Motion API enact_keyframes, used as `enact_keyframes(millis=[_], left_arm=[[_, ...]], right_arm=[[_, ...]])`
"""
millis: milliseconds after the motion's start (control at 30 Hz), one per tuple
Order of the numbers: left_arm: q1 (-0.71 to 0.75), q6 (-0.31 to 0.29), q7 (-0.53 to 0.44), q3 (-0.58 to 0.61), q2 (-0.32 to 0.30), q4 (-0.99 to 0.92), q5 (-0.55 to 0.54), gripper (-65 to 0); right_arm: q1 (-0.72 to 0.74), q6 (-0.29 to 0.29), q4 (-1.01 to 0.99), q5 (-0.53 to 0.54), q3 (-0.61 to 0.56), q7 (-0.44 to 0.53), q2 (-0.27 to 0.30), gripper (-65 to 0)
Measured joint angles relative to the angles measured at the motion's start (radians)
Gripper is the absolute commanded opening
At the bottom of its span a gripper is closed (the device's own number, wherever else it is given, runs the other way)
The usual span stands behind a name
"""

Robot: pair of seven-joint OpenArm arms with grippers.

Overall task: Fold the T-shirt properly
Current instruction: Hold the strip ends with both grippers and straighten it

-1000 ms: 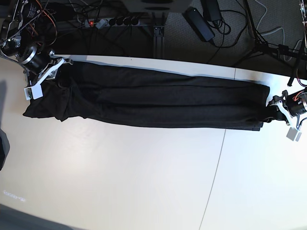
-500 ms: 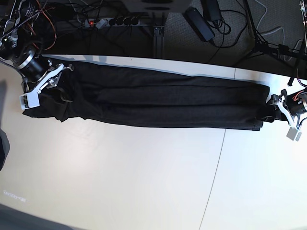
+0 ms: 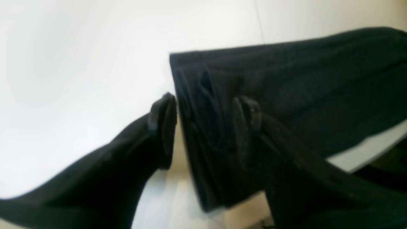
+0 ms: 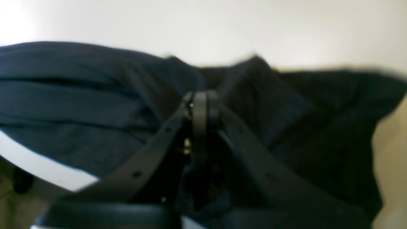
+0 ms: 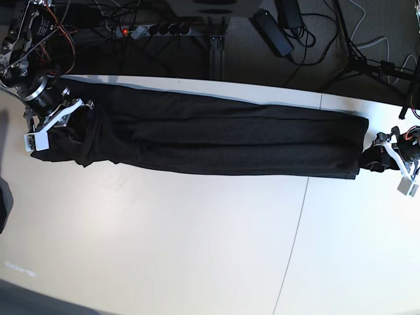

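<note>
Near edge of the white table (image 5: 197, 249) is bare apart from a thin seam line; a small faint mark sits at its lower left in the base view, too small to read. Mid-table, the T-shirt (image 5: 216, 141) lies as a long dark band, already folded lengthwise into narrow layers, plain side up, no print visible. At its one end the left gripper (image 3: 203, 127) has its jaws apart, straddling the stacked hem edge: one pad over the cloth, the other just off it above bare table. At the opposite, bunched end the right gripper (image 4: 199, 109) has its jaws together; the wrist view shows the pads meeting with dark cloth rumpled all round them, but I cannot tell whether any fabric is pinched between. Risks, as judgement: if the left jaws close here they may catch only some layers, so the stack splays when lifted; if the right holds nothing, that end stays behind and the fold goes skew. Far side: cables and a power strip (image 5: 154, 29) beyond the table. No brand, label or legible writing anywhere.
</note>
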Motion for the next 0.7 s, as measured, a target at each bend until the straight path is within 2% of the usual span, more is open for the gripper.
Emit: enact_keyframes(millis=[67, 233, 533, 700], left_arm=[[0.0, 0.0, -0.005, 0.0, 0.0, -0.003, 0.029, -32.9], [0.02, 0.0, -0.008, 0.0, 0.002, -0.017, 0.019, -32.9], [0.058, 0.0, 0.003, 0.0, 0.032, -0.018, -0.014, -33.0], [0.047, 0.006, 0.002, -0.06, 0.034, -0.019, 0.032, -33.0]], right_arm=[[0.008, 0.0, -0.058, 0.006, 0.0, 0.002, 0.0, -65.0], [0.008, 0.0, -0.134, 0.014, 0.0, 0.0, -0.003, -65.0], [0.011, 0.0, -0.141, 0.032, 0.0, 0.002, -0.003, -65.0], [0.011, 0.0, -0.141, 0.032, 0.0, 0.002, -0.003, -65.0]])
